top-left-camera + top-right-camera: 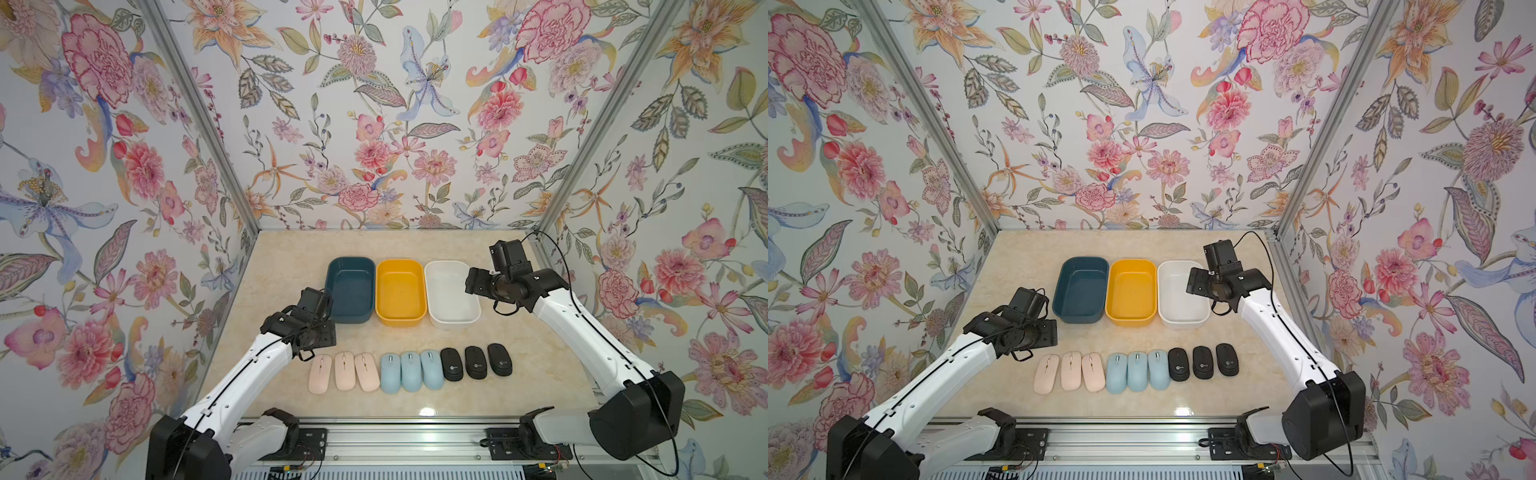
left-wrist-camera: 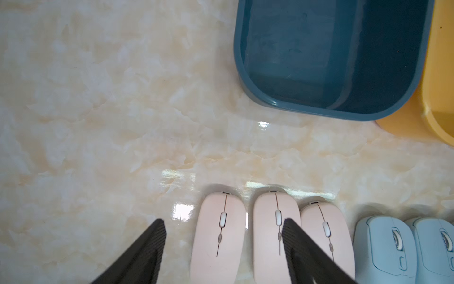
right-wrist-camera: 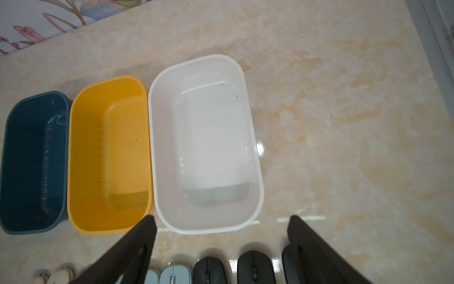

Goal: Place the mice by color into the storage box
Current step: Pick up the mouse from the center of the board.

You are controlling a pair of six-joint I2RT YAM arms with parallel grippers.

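Mice (image 1: 411, 371) pink, blue, black; boxes (image 1: 401, 291) teal, yellow, white.

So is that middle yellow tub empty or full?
Empty: the yellow tub shows only bare floor in the right wrist view and both top views.

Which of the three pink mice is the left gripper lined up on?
The outermost pink mouse, at the row's end farthest from the blue mice. In the left wrist view, the open left gripper frames it and part of the middle one.

Left arm (image 1: 245, 374) and right arm (image 1: 582, 328), above the aluminium rail (image 1: 399, 442): white shells, black joints, ribbed black fingers (image 2: 147, 248), thin black cables (image 1: 1271, 270).
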